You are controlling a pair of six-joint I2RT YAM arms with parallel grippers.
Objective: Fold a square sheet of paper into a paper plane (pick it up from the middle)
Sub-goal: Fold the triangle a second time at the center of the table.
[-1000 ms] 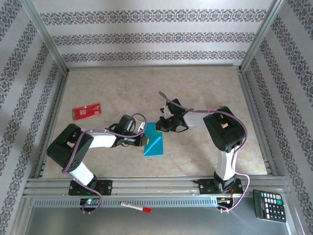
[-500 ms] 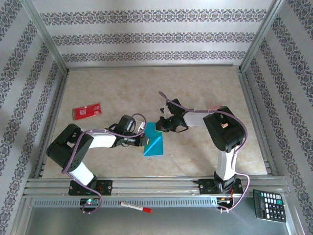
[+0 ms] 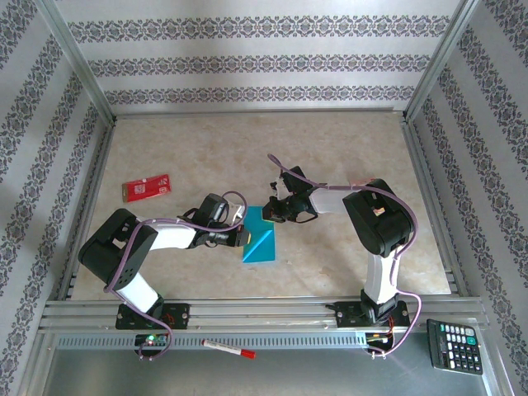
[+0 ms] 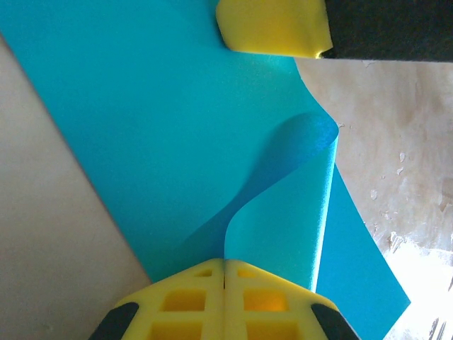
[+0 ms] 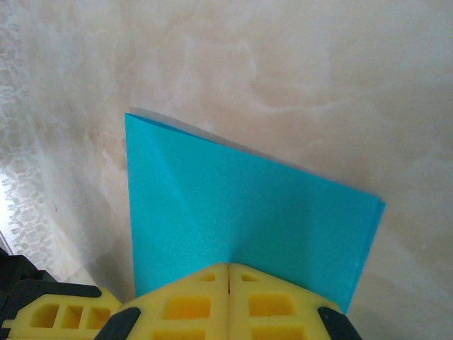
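The square sheet of paper (image 3: 262,246), teal-blue and partly folded, lies on the table between the two arms. My left gripper (image 3: 242,237) is at its left edge, shut on a flap. In the left wrist view that flap (image 4: 283,212) curls up off the flat sheet (image 4: 156,120) into the closed left gripper (image 4: 225,261). My right gripper (image 3: 269,214) is shut at the sheet's far end. The closed right gripper (image 5: 228,266) has its tips against the creased sheet (image 5: 248,205). One of the left gripper's yellow fingers (image 4: 272,28) shows past the paper.
A red-and-white card (image 3: 147,187) lies at the left of the table. A calculator (image 3: 454,346) and a red marker (image 3: 229,349) sit on the near metal ledge. Aluminium rails (image 3: 247,312) frame the table.
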